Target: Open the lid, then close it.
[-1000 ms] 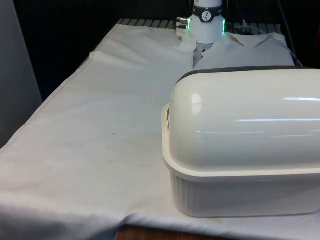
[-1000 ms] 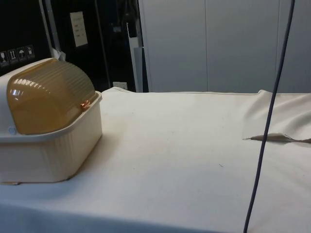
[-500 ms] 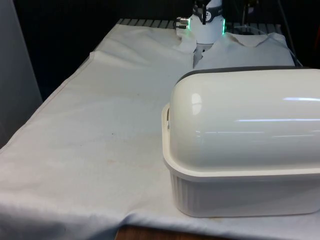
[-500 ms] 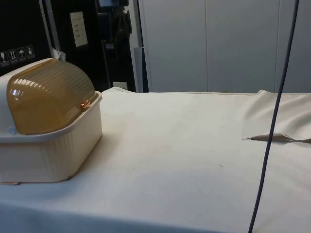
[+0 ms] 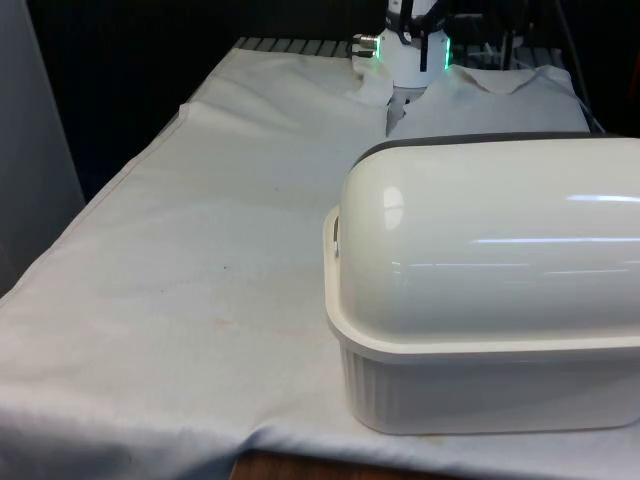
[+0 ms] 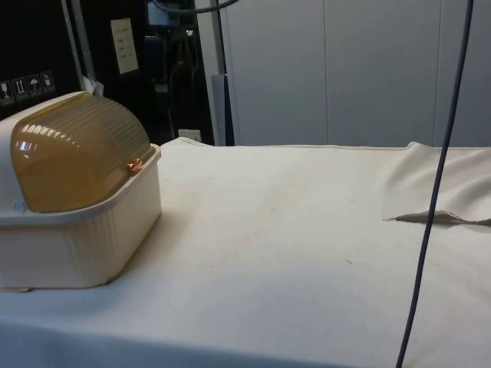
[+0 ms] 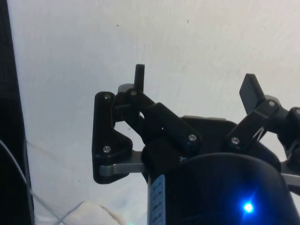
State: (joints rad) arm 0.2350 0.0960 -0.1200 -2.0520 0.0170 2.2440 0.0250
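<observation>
Side view: amber lid (image 6: 77, 157) shut; wrist view: claw (image 7: 194, 86) spread wide.

white cloth (image 6: 307, 230) over table; rumpled fold (image 6: 437, 217); dark cable (image 6: 437, 192) hanging

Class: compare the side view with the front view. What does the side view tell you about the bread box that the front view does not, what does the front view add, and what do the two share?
Side view alone: the bread box has a ribbed amber lid, shut down onto the cream base's rim, with a small catch at its lower edge.

Front view alone: the box's plain cream back, a dark strip along its top, and brownish stains on the cloth.

Both: the box stands closed on the white cloth, with nothing touching it.
</observation>
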